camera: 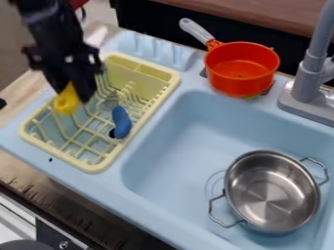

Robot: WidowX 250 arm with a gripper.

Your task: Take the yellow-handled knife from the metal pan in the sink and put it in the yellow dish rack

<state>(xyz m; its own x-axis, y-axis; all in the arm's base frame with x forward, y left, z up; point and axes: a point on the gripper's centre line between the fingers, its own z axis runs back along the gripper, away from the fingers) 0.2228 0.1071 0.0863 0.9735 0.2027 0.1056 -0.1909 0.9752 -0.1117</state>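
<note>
At the upper left, the black gripper [73,93] hangs down over the left part of the pale yellow dish rack [98,167]. It is shut on a yellow object [66,102], whose rounded lower end shows below the fingers; the upper part is partly hidden by them. Whether this object touches the rack's wires cannot be told. A blue elongated object [121,122] lies in the rack, to the right of the gripper and a little lower in the view.
A silver two-handled pot [271,190] stands in the light blue sink [171,141]. Behind the sink is an orange-red saucepan [239,68] with a grey handle. The grey faucet [306,80] rises at the right, and a ridged blue holder [155,50] stands behind the rack.
</note>
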